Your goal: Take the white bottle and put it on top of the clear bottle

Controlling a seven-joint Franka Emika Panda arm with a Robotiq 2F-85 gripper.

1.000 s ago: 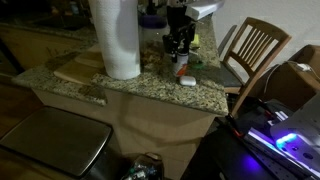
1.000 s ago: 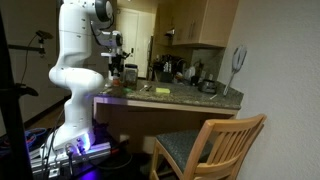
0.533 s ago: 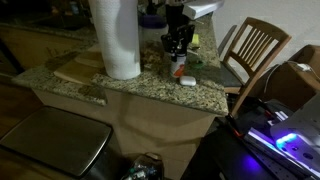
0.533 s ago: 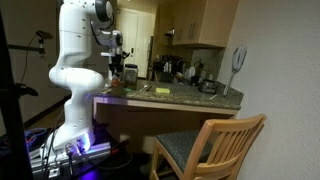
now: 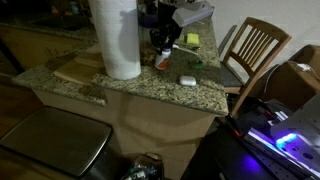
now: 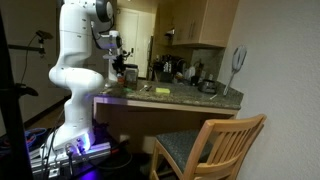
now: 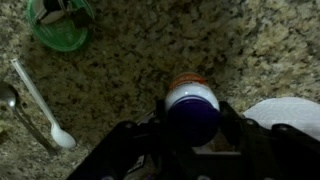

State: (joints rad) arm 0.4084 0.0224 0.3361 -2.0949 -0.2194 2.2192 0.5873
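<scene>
The flat white object (image 5: pixel 186 80) lies nearest on the granite counter (image 5: pixel 150 92), toward the right. The paper roll (image 5: pixel 118 40) stands to its left. Just behind them the gripper (image 5: pixel 160 55) pinches the white bottle (image 7: pixel 190 100) upright, its fingers (image 7: pixel 130 145) pressed to both sides. Whether the bottle touches the counter cannot be told. To its left in the wrist view lie a white spoon (image 7: pixel 38 100) and a green round container (image 7: pixel 60 22), both well apart from the bottle.
</scene>
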